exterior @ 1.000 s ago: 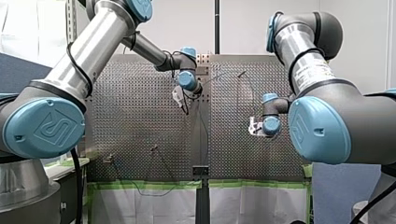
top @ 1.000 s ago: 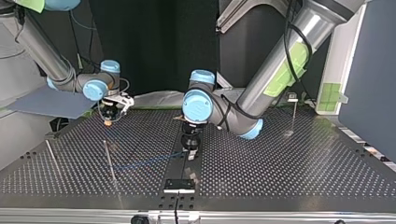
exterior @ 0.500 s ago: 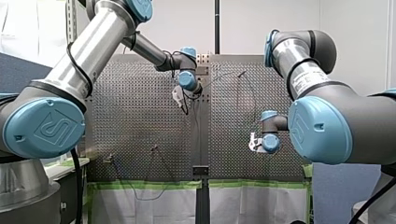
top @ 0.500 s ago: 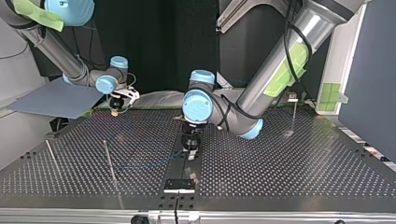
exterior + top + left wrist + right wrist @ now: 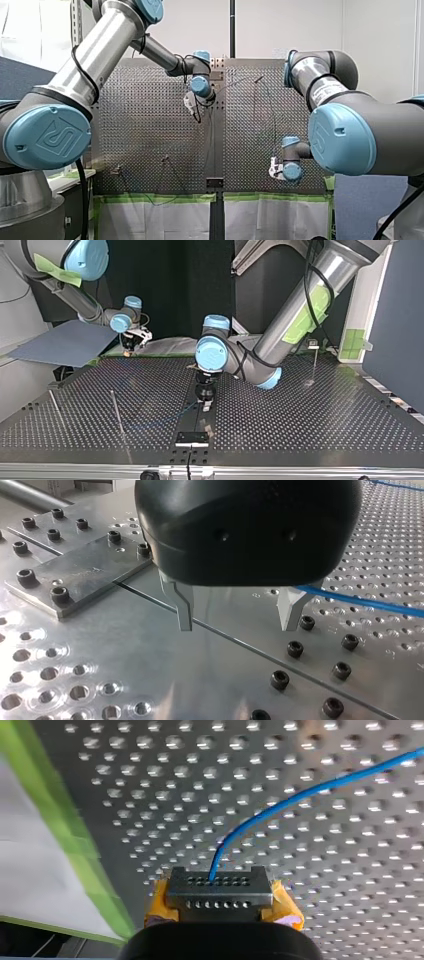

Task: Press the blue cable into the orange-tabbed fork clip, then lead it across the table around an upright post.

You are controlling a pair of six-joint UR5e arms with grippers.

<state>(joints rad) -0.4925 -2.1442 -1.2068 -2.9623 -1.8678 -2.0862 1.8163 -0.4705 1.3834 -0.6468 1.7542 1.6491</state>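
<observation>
Right wrist view: my right pincer (image 5: 220, 890) clenches the blue cable (image 5: 310, 790), likely to lead it. Left wrist view: my left pincer (image 5: 237, 626) hangs released over the counter (image 5: 100, 670), cable beside 1 finger. Top view: an upright post (image 5: 118, 415) awaits.

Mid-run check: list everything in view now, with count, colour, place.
table: one, grey metal, perforated, under both arms.
blue cable: one, blue, lying across the table.
upright posts: three, thin metal; two at the top view's left, one at its right.
bolted plate: one, metal, fixed to the table.
green tape: several pieces, along the table edge and on the arms.
sheet: one, blue-grey, beyond the table, top view's left.
left tool: one, black, open, empty, beside the bolted plate.
right tool: one, yellow pads, shut on the blue cable.
</observation>
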